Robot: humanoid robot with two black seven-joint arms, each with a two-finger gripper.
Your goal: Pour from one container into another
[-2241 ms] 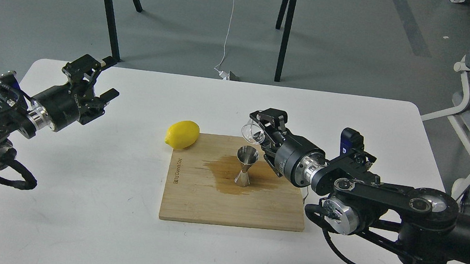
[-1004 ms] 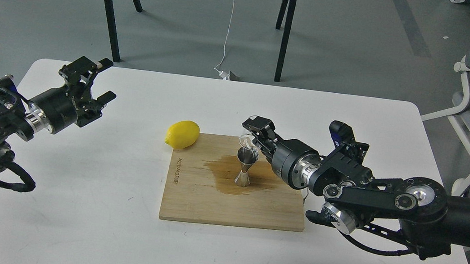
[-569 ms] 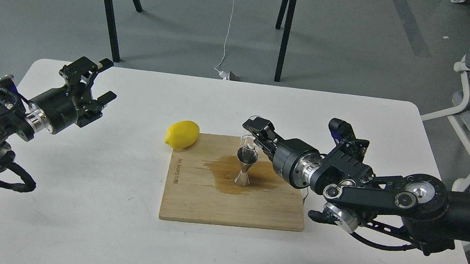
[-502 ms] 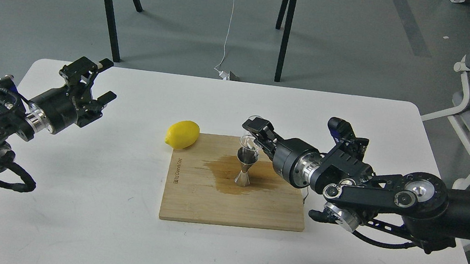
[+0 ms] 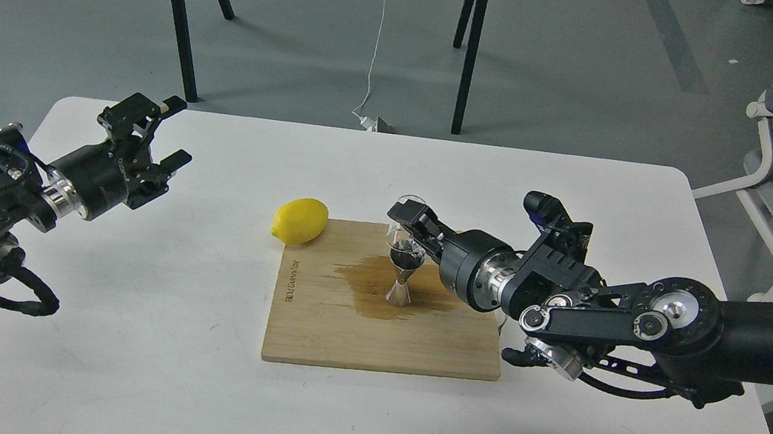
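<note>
1. White desk (image 5: 150, 365) fills the scene, with a light wooden cutting board (image 5: 341, 338) lying flat at its middle.
2. A steel jigger (image 5: 402, 279), hourglass-shaped, stands upright on the far half of the board, in the middle of a brown wet stain (image 5: 365, 290) spread over the wood.
3. The right gripper (image 5: 407, 217) reaches in from the right along a black arm, its jaws pinching a small clear cup (image 5: 408, 209).
4. The cup sits directly above the jigger's mouth, just behind it in the view; it is tipped over, its round rim towards the jigger. Whether cup and jigger touch cannot be told.
5. The jigger's upper cone shows a dark inside; how full it is cannot be told.
6. A yellow lemon (image 5: 300, 220) lies on the desk touching the far left corner of the board.
7. The left gripper (image 5: 157, 129) hangs above the far left of the desk, well apart from the board, its jaws spread and holding nothing.
8. Beyond the desk are a grey floor and black metal legs (image 5: 179, 3).
</note>
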